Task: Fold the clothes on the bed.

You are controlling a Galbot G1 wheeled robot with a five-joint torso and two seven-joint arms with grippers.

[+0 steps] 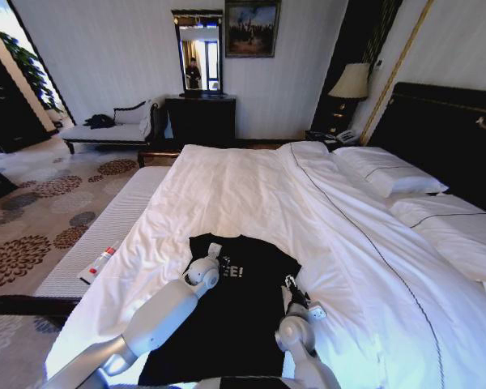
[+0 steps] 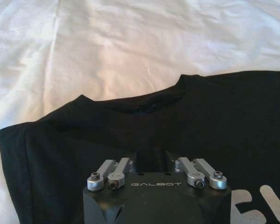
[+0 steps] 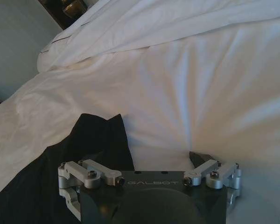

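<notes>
The black T-shirt (image 1: 227, 316) is lying flat at lower centre of the bed (image 1: 324, 235). The left end effector (image 1: 215, 250) is hovering near its collar, the right end effector (image 1: 292, 284) straddling its sleeve edge, spread, presumably for pinching; the left is partly spread.

The left gripper (image 1: 214, 253) apparently covers part of the T-shirt (image 1: 227, 324) lettering.

I see the black T-shirt (image 1: 227, 324) lying flat on the white duvet (image 1: 308, 219) at the near edge of the bed (image 1: 437, 243). My left gripper (image 1: 214, 253) sits on the shirt's upper part, beside the white lettering. My right gripper (image 1: 296, 293) rests at the shirt's right edge, near the sleeve. Left fingers partly open, right fully open. Pillows (image 1: 389, 170) lie far right.
</notes>
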